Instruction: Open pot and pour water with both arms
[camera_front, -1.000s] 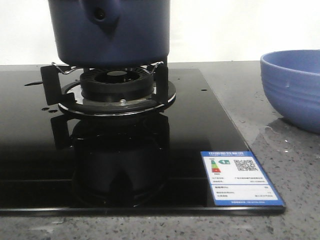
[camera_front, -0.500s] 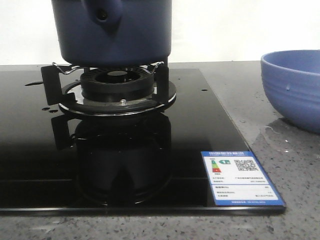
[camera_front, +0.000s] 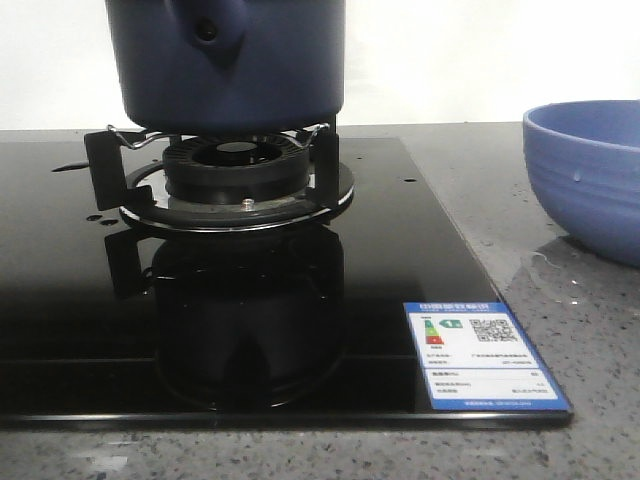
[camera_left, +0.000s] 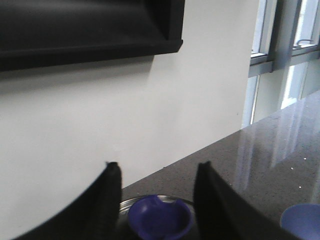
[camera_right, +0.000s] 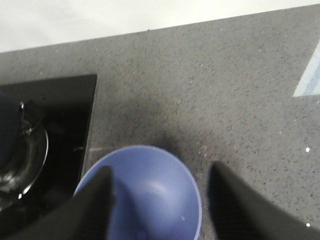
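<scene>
The dark navy pot stands on the burner's stand, its handle stub with the round hole facing the camera; its top is cut off by the front view. My left gripper is open, fingers apart over a dark blue lid knob with a metal rim, not touching it. My right gripper is open above the periwinkle bowl. Water shows as small drops and a thin wet patch on the counter by the bowl. Neither gripper shows in the front view.
The periwinkle bowl stands on the grey counter right of the black glass hob. An energy label sits at the hob's front right corner. A white wall lies behind, with windows at the far side in the left wrist view.
The pot has shifted slightly to the right on the stand. A thin wet patch remains on the counter beside the bowl.
</scene>
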